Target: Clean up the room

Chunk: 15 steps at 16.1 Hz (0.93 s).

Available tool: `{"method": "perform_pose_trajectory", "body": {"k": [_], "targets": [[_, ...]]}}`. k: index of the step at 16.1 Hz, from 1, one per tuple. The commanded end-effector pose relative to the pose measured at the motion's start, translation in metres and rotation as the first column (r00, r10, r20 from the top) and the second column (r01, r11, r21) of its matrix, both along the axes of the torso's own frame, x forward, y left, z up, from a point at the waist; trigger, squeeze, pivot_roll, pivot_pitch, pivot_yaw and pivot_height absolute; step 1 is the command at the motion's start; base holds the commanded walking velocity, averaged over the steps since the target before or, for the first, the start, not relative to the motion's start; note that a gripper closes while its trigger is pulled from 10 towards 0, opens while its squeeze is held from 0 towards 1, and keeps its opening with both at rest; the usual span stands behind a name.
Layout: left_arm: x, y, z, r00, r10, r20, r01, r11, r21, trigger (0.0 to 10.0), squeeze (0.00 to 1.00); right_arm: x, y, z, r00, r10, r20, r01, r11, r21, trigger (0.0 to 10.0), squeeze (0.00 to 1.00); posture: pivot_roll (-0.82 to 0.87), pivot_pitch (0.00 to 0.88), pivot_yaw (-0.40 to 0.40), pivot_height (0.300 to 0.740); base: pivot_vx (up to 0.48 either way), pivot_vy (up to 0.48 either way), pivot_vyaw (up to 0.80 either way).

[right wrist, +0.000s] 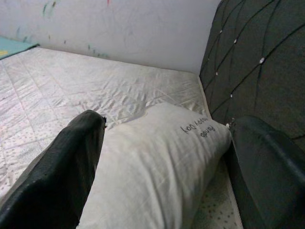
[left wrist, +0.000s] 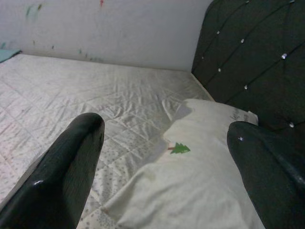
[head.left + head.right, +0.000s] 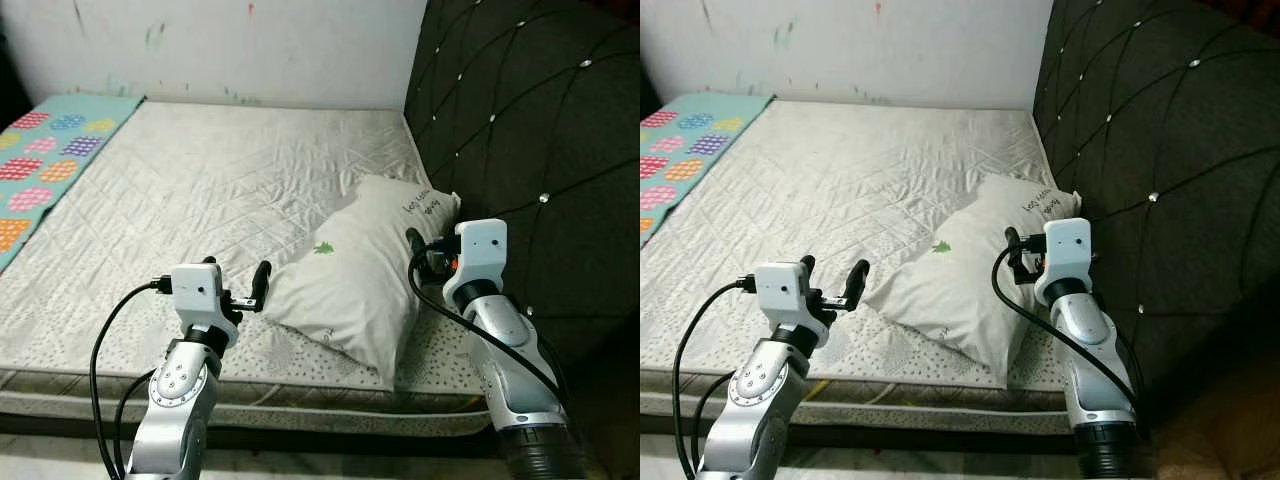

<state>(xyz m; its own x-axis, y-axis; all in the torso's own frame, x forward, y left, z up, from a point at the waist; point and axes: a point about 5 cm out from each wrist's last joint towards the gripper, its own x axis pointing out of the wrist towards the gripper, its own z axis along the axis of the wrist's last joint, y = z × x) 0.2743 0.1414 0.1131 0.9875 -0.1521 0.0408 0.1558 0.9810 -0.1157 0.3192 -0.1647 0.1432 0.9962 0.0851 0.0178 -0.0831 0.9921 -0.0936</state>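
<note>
Left hand (image 3: 237, 283) wide open, lower centre of frame, near pillow (image 3: 360, 275) corner. Right hand (image 1: 162, 162) wide, straddling pillow beside headboard (image 3: 540, 130). Risk: soft pillow slips if pinch shallow.

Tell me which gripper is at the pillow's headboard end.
The right gripper: open, at the pillow's lettered end by the dark headboard. The left gripper, also open, sits off its lower corner.
</note>
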Motion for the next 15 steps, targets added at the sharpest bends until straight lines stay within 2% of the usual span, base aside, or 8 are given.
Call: {"method": "perform_pose_trajectory", "body": {"k": [1,7,12,15], "targets": [[0.001,0.002,0.003,1.000,-0.001,0.005,0.001,1.000,0.002,10.0,0.00,-0.001,0.000,0.005,1.000,0.002,0.020,-0.002,1.000,0.012,10.0,0.00,-0.06,0.030,0.008,0.740,0.292,0.000,0.00],[0.000,-0.006,0.002,1.000,-0.030,-0.003,0.030,0.999,-0.012,10.0,0.00,0.000,-0.001,0.004,1.000,-0.010,0.018,0.010,1.000,0.019,10.0,0.00,-0.06,0.029,0.015,0.740,0.317,0.000,0.00],[0.002,-0.006,0.003,1.000,-0.027,0.000,0.027,0.999,-0.022,10.0,0.00,0.000,-0.001,0.002,1.000,-0.019,0.017,0.019,1.000,0.021,10.0,0.00,-0.05,0.026,0.021,0.740,0.301,0.000,0.00],[0.001,-0.010,0.002,0.999,-0.039,-0.012,0.038,0.998,-0.054,10.0,0.00,0.000,-0.004,0.000,1.000,-0.027,0.016,0.027,0.999,0.017,10.0,0.00,-0.06,0.024,0.024,0.740,0.000,0.000,0.00]]}}
